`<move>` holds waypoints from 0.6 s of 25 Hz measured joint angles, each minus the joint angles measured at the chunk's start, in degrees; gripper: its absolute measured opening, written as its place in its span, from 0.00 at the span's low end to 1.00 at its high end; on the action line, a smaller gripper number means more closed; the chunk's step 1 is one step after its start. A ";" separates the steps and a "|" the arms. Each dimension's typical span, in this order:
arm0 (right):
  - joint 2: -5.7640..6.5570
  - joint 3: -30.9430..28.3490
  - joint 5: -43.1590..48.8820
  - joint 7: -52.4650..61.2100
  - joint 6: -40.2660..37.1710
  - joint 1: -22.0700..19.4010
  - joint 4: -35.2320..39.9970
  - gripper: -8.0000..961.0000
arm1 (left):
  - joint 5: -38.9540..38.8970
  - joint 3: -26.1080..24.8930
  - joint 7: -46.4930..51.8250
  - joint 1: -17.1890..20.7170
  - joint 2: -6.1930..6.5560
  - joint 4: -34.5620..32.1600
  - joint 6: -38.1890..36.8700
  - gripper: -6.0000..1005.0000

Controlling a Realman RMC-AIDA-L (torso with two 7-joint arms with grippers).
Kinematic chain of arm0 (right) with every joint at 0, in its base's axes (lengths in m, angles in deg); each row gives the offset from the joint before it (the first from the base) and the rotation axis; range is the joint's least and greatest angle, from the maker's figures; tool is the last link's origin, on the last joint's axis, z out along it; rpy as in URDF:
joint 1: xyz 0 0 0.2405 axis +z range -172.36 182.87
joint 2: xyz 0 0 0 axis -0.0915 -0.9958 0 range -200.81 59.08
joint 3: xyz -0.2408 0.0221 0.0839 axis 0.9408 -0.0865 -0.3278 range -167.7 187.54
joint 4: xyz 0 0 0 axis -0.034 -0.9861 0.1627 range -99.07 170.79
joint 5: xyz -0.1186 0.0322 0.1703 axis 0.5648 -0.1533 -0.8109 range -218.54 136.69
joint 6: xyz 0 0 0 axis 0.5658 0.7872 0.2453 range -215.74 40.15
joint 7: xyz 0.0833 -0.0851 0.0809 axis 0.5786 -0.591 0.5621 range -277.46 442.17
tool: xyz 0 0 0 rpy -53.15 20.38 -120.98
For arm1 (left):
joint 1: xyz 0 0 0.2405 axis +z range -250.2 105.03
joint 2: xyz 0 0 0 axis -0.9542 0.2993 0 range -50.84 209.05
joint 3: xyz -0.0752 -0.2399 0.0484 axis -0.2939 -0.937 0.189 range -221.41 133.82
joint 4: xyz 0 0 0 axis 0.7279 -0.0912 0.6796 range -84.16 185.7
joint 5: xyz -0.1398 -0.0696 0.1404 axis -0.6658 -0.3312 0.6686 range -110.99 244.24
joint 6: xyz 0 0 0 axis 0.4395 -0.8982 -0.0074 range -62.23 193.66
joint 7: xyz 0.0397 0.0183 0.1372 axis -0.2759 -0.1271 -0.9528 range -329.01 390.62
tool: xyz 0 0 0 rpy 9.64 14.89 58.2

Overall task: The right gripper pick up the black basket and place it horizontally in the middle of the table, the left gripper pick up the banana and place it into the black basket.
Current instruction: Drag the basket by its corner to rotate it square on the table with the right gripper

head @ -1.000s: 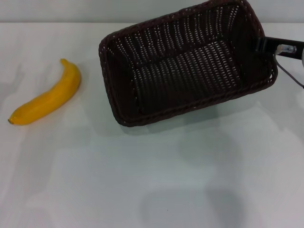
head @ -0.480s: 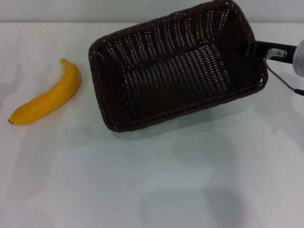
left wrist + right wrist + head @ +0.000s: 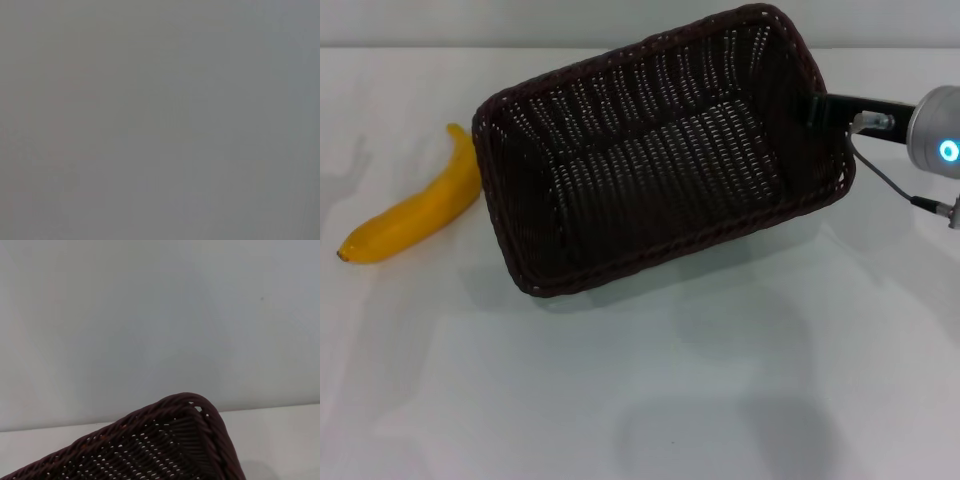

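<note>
Woven black basket [image 3: 660, 150] hangs tilted from right claw [image 3: 820, 108] gripping its right rim.

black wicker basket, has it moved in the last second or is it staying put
Yes. The black woven wicker basket, held by the right pincer, has slid toward the robot's left; its corner now overlaps the unmoved curved yellow banana.

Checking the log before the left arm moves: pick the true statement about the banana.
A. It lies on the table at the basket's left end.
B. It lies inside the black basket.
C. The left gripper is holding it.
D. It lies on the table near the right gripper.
A: the banana lies on the table by the left end of the black basket, which the right gripper grips at its opposite end.
</note>
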 joint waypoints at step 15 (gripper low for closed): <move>0.10 1.06 -0.46 0.18 -1.97 -0.62 0.52 0.29 | 0.54 0.10 0.04 0.24 -0.15 0.00 0.41 0.87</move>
